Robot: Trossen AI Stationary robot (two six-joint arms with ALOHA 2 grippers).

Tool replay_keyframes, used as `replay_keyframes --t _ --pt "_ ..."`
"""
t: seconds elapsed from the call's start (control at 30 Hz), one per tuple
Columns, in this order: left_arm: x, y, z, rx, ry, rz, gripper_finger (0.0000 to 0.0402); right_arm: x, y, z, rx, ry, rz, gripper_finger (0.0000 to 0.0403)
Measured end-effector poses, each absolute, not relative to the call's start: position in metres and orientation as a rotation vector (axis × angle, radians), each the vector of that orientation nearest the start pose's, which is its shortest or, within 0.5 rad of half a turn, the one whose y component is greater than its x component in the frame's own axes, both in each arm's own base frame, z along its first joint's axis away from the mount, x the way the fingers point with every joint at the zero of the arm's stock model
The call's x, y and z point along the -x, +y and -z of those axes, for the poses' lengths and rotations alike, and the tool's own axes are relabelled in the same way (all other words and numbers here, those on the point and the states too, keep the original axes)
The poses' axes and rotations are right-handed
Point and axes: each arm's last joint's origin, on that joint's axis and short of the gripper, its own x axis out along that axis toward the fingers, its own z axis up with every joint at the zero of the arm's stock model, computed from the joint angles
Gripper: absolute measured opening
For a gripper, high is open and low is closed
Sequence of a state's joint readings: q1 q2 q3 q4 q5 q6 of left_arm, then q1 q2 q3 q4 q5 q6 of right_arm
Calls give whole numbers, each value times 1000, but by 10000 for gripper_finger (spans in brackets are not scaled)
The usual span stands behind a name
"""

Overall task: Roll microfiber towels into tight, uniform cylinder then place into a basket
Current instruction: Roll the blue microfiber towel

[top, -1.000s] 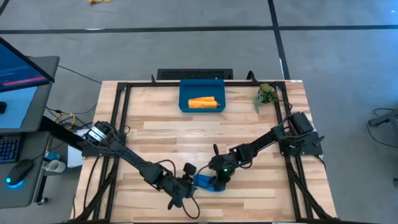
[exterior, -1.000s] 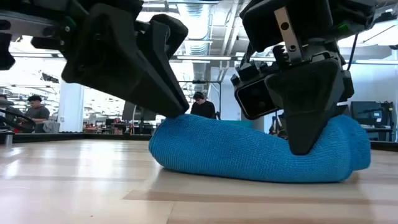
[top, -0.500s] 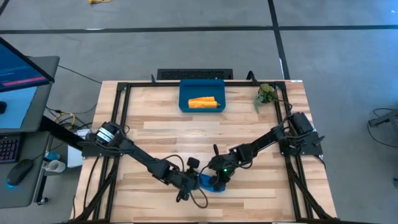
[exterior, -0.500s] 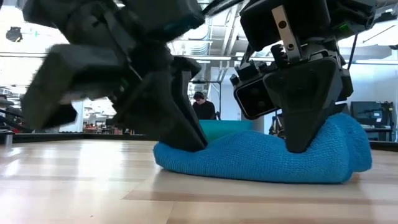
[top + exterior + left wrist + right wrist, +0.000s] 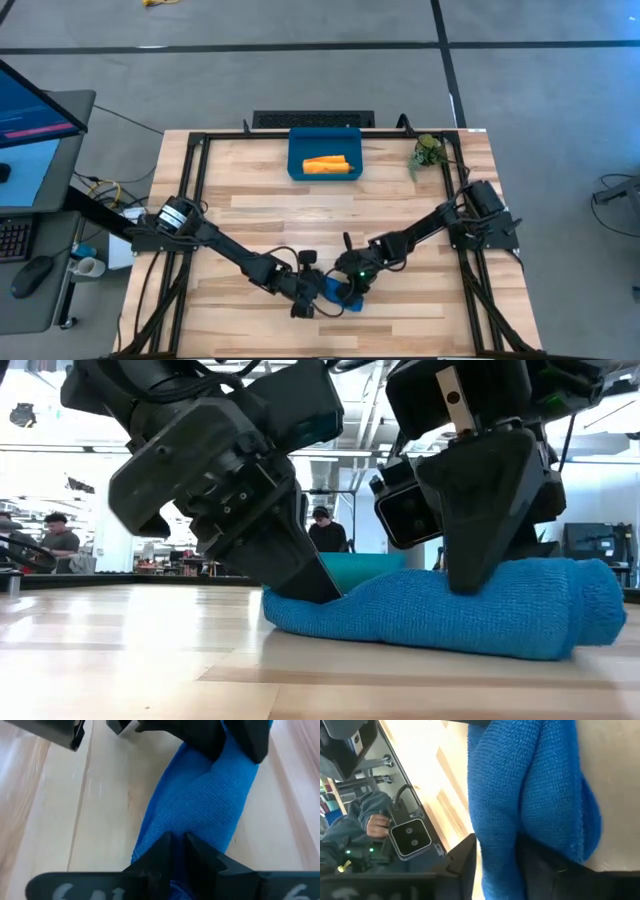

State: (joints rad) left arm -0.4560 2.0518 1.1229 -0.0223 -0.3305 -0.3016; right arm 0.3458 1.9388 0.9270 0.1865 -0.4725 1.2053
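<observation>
The bright blue towel (image 5: 450, 615) lies rolled into a cylinder on the table near its front edge; it also shows in the high view (image 5: 337, 293). My left gripper (image 5: 318, 588) is shut at the roll's left end. My right gripper (image 5: 468, 582) is opening at the roll right of its middle. The orange-yellow towel (image 5: 327, 164) lies rolled inside the dark-blue basket (image 5: 296, 168) at the table's far edge. My left gripper pinches the roll's left end (image 5: 165, 827) between its fingers, coming slanting from above and from the left. The roll lies on the table under it. My right gripper is opening its two fingers (image 5: 464, 857) at the roll, right of the middle (image 5: 505, 820). The fingers come from above, pointing down, and lie across the roll. The cloth is dented in at the near finger (image 5: 470, 560). The roll rests on the table.
A small green plant (image 5: 427, 152) stands at the far right, beside the basket. Black frame rails (image 5: 190, 200) run along the table's left and right sides. People stand in the room behind the table (image 5: 322, 530).
My left gripper has gone toward the table's far edge and down onto the roll's left end and has turned about. The blue roll has grown longer and flatter; its right end has shifted toward the table's right. My right gripper has stayed on the roll.
</observation>
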Motion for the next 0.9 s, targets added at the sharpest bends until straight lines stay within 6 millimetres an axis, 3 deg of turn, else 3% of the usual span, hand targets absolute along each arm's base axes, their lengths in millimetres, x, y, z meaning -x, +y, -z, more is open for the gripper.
replay_keyframes --t 0.23,0.47,0.63,0.77,0.9 --pt "-356 -163 -99 -20 884 -44 45 -329 138 -118 -1081 1181 -185 193" --pt "-357 -163 -99 -1 880 -48 45 -311 137 -156 -930 1104 -100 204" --pt "-357 -163 -99 6 878 -50 45 -295 154 -182 -733 946 -105 205" --pt "-357 -163 -99 11 877 -50 45 -295 174 -181 -646 817 -129 205" --pt "-357 -162 -99 26 876 -57 45 -304 187 -162 -659 789 -167 203"
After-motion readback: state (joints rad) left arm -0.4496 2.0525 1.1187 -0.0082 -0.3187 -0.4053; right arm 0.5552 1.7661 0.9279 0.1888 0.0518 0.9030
